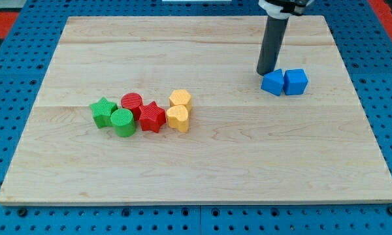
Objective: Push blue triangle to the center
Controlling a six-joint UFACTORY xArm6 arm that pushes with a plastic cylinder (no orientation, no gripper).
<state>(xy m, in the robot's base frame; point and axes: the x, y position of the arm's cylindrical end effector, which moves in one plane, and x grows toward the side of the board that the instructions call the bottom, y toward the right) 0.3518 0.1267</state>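
- Resting on the worktop (202,153), my tip (266,72) sits at the blue triangle's (272,83) 12 o'clock, touching or nearly so.
- Blue triangle lies toward 2 o'clock of the centre, touching the blue cube (295,81).
- Centre lies toward 8 o'clock; judged, repositioning to 2 o'clock is required.
- No pincer exists: a plain rod, nothing held.

A pale wooden board (202,163) lies on a blue perforated table (13,78), evenly lit
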